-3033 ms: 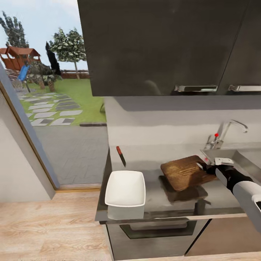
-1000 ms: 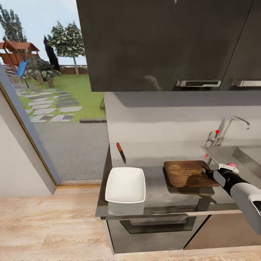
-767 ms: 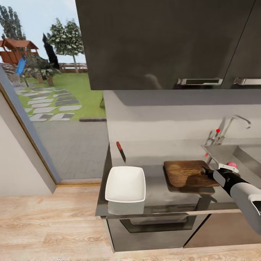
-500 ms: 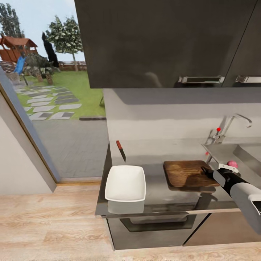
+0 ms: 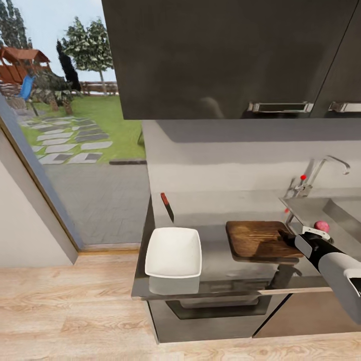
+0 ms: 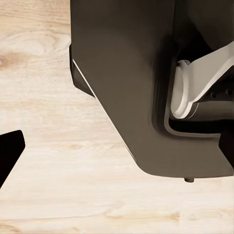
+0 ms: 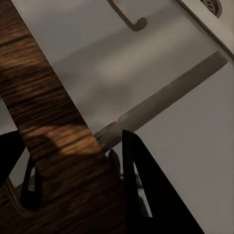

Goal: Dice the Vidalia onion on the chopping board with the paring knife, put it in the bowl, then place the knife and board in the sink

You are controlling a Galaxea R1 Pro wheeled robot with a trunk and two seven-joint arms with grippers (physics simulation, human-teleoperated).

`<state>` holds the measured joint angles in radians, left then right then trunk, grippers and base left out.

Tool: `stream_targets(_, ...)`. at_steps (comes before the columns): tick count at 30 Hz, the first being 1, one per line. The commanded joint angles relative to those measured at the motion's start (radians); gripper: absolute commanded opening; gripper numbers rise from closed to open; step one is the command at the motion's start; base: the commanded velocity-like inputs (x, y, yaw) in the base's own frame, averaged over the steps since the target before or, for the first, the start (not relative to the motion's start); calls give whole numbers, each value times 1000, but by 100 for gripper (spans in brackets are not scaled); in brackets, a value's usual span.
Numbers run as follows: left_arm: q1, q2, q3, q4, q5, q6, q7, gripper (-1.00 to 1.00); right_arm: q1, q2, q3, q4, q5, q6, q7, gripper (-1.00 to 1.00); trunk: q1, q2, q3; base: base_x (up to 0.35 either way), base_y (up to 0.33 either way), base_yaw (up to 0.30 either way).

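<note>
My right gripper (image 5: pixel 289 236) is shut on the right edge of the dark brown chopping board (image 5: pixel 258 239), which lies level, just over the grey countertop (image 5: pixel 215 260) with its shadow beneath. In the right wrist view the board (image 7: pixel 53 141) passes between my dark fingers (image 7: pixel 146 200). The white bowl (image 5: pixel 174 252) stands left of the board near the front edge. The paring knife (image 5: pixel 167 206) lies behind the bowl, toward the wall. A small pinkish round onion (image 5: pixel 321 225) shows in the sink (image 5: pixel 346 213), just behind my right wrist. My left gripper (image 6: pixel 117 161) hangs open over the wooden floor.
Dark wall cabinets (image 5: pixel 225 55) hang over the counter. The chrome tap (image 5: pixel 315 175) with a red dot rises behind the sink. Left of the counter's end is a glass door (image 5: pixel 65 165) onto a garden. Dark cabinet fronts (image 5: pixel 210 313) stand below the worktop.
Three seconds ago the board was tilted; it is now level and lower over the counter. The head view has drifted slightly, and the onion has come into sight.
</note>
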<state>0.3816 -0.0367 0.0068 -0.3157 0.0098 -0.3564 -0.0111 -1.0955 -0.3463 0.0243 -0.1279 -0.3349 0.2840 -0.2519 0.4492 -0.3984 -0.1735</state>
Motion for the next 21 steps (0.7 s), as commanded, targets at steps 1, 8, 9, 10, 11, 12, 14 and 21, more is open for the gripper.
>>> stream_targets(1, 0, 0, 1, -2, 1, -1, -1, 100, 0, 0, 22, -1, 5, 7, -6, -100, 1, -2, -3, 0, 0, 0)
stream_targets(8, 0, 0, 1, -2, 1, -1, -1, 100, 0, 0, 22, -1, 5, 7, -6, -100, 1, -2, -10, 0, 0, 0)
stream_targets(9, 0, 0, 1, -2, 1, -1, -1, 100, 0, 0, 22, -1, 5, 6, -6, -100, 1, -2, -11, 0, 0, 0)
stream_targets(10, 0, 0, 1, -2, 1, -1, -1, 100, 0, 0, 22, -1, 5, 6, -6, -100, 1, -2, -12, 0, 0, 0)
stream_targets(11, 0, 0, 1, -2, 1, -1, -1, 100, 0, 0, 22, -1, 5, 6, -6, -100, 1, -2, -13, 0, 0, 0)
stream_targets(12, 0, 0, 1, -2, 1, -1, -1, 100, 0, 0, 22, -1, 5, 6, -6, -100, 1, -2, -14, 0, 0, 0)
stream_targets(14, 0, 0, 1, -2, 1, -1, -1, 100, 0, 0, 22, -1, 5, 6, -6, -100, 1, -2, -16, 0, 0, 0)
stream_targets(21, 0, 0, 1, 0, 1, -1, -1, 100, 0, 0, 22, -1, 4, 6, -6, 100, 1, -2, -25, 0, 0, 0)
